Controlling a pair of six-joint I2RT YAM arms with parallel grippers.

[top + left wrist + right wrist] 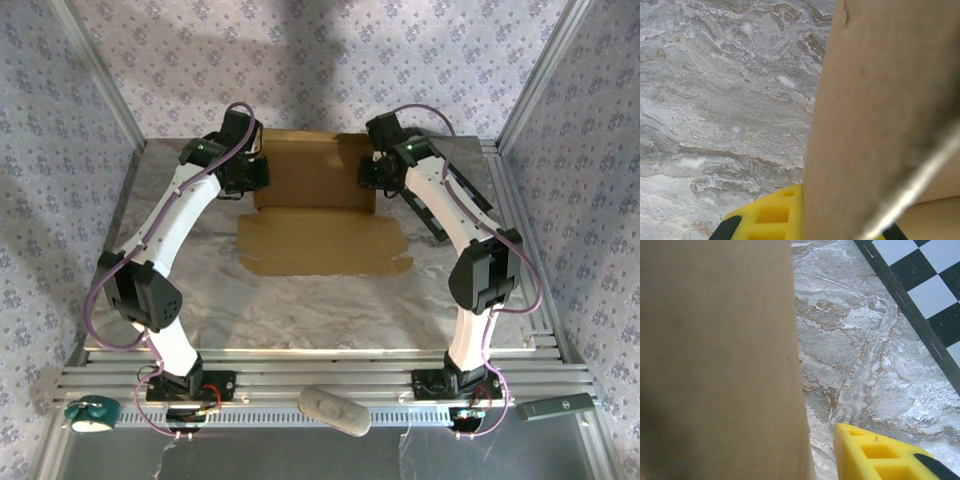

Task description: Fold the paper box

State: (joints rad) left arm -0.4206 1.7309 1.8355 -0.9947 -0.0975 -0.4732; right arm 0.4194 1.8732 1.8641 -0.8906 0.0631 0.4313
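While the left gripper (256,175) sits pinched on the left wall of the paper box (315,175), far-middle on the table (300,305) with open marble nearer, the right gripper (370,172), partly open, any closing impossible to tell, crowds its right wall beside the checkerboard panel (920,285).

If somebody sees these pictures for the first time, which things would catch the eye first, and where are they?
First, the tan paper box in the middle of the marbled table: its near flap lies flat, its far part looks raised. Next, the left pincer and the right pincer, each at one side of the box. In the right wrist view, a black-and-white checkerboard panel lies near the cardboard.
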